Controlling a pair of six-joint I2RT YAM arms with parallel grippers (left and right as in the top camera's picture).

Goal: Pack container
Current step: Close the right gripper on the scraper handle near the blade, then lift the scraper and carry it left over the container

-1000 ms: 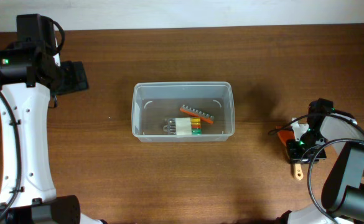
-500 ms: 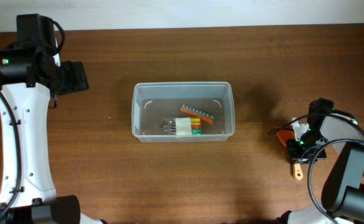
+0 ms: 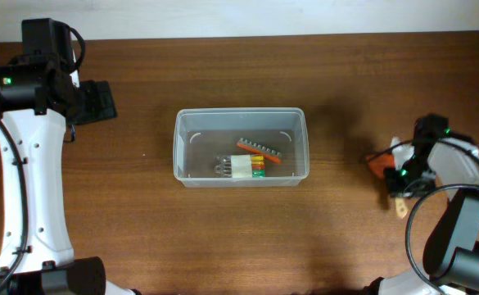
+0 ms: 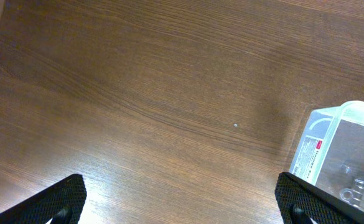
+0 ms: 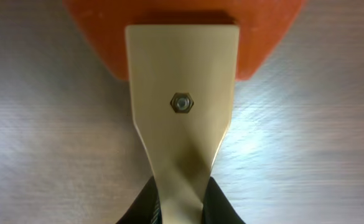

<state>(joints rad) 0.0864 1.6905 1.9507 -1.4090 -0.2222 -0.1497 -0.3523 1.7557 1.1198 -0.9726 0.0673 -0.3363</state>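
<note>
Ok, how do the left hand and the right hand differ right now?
The left hand is wide open and empty; the right hand is shut on a beige flat tool with an orange end. In the overhead view, the left hand sits left of the clear plastic rectangular container; the right hand sits to its right. Both are outside the container.

Bench and loose tools noted.
Wooden table; orange bit rack beside white-green-yellow block; tan-handled tool, orange blade, at right.

Left hand spread wide; right hand pinched tight on a tan handle.
</note>
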